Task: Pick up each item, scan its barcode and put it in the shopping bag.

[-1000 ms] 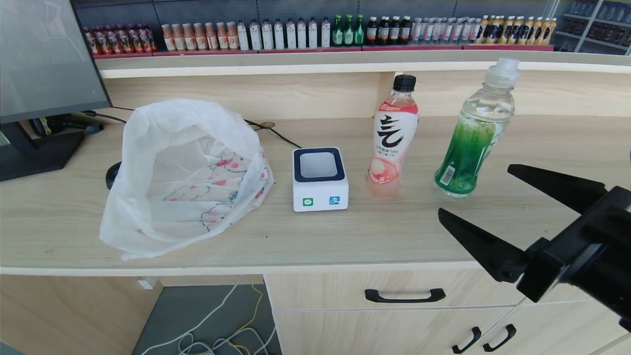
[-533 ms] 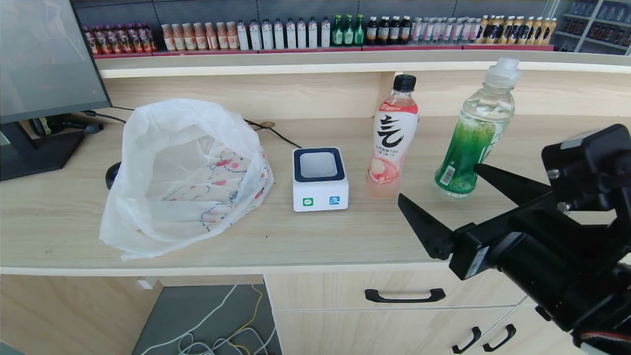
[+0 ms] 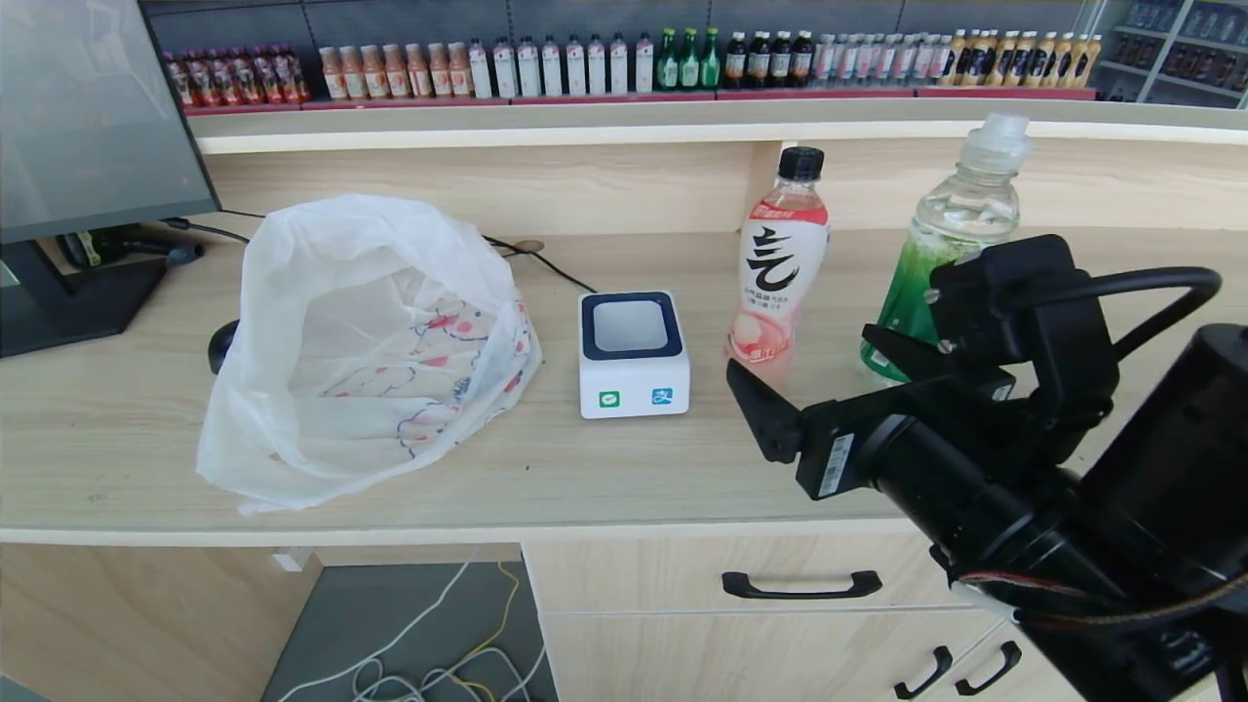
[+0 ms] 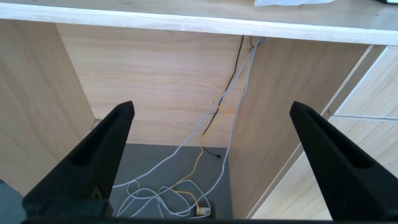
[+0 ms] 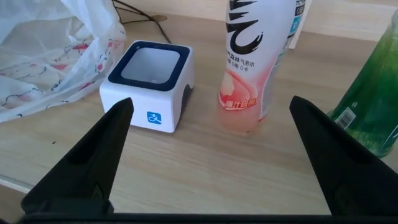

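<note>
My right end effector, spread wide, has swung in over the desk toward the pink bottle; grasping it for scanning comes next.

- On the pink bottle: one large black brush-stroke character on the white label; the smaller print is unreadable.
- On the scanner: green and blue square icons on the front.
- On the green bottle: a barcode patch low on the label.
</note>
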